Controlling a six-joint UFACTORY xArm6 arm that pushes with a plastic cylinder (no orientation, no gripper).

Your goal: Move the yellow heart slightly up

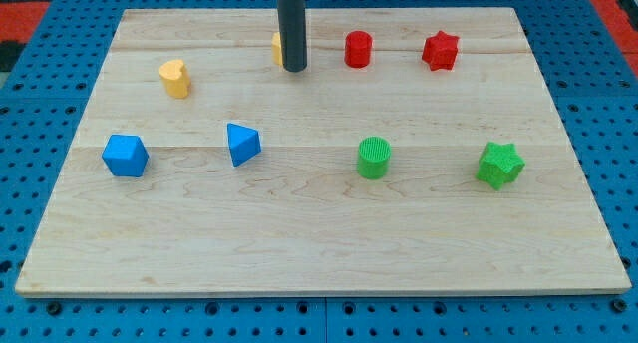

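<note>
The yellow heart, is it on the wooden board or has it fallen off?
On. The yellow heart sits on the wooden board, near the view's top left, well inside its edge. My tip is to its right, apart.

I see a pale wooden board of glued planks (319, 238) filling most of my view, its grain running left to right, with two faint seams across it. It lies on a blue perforated metal table surface (40, 104) that shows on every side. At the view's top corners a red mat-like patch (20, 9) peeks in. Light is even and soft, throwing only short shadows
</note>
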